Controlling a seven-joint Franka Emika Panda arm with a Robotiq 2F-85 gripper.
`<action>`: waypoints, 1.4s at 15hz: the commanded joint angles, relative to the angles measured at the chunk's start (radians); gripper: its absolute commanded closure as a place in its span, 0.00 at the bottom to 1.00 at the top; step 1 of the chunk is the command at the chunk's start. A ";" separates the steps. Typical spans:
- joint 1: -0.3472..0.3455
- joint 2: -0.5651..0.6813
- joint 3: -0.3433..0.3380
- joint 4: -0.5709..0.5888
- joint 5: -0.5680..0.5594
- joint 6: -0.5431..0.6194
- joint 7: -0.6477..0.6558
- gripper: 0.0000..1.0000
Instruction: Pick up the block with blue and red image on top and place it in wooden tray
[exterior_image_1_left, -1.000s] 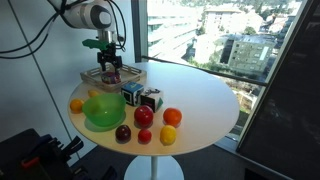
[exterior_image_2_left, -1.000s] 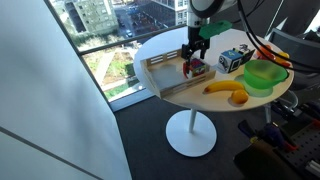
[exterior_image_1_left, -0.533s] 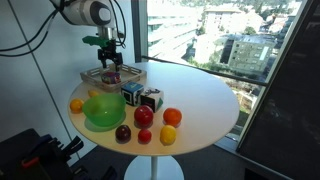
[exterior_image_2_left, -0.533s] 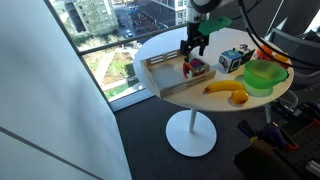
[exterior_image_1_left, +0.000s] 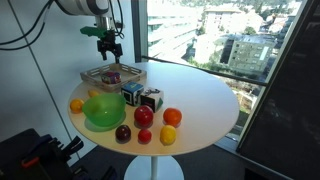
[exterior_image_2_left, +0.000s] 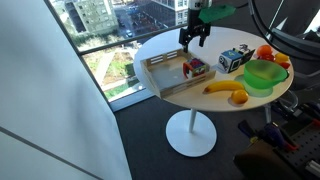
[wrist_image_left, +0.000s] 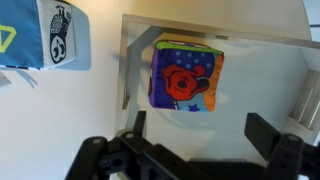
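The block (wrist_image_left: 185, 77) has purple sides and a red-and-blue picture on top. It lies on the pale floor of the wooden tray (wrist_image_left: 262, 52), and shows in both exterior views (exterior_image_1_left: 110, 74) (exterior_image_2_left: 195, 68). The tray (exterior_image_1_left: 92, 76) (exterior_image_2_left: 160, 77) sits at the table's edge. My gripper (wrist_image_left: 200, 125) is open and empty, well above the block, as both exterior views show (exterior_image_1_left: 107, 48) (exterior_image_2_left: 194, 37).
Two black-and-white cubes (exterior_image_1_left: 142, 97) (exterior_image_2_left: 235, 59) stand beside the tray; one shows in the wrist view (wrist_image_left: 55, 35). A green bowl (exterior_image_1_left: 104, 110) (exterior_image_2_left: 264, 73), a banana (exterior_image_2_left: 228, 90) and several toy fruits (exterior_image_1_left: 160, 124) lie on the round white table (exterior_image_1_left: 200, 100).
My gripper has risen straight up from the tray, open. The block stays lying in the tray.
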 joint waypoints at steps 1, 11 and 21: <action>-0.003 -0.069 -0.003 -0.029 -0.005 -0.044 0.036 0.00; -0.025 -0.231 0.002 -0.102 -0.003 -0.244 0.022 0.00; -0.034 -0.420 0.015 -0.218 0.004 -0.362 0.012 0.00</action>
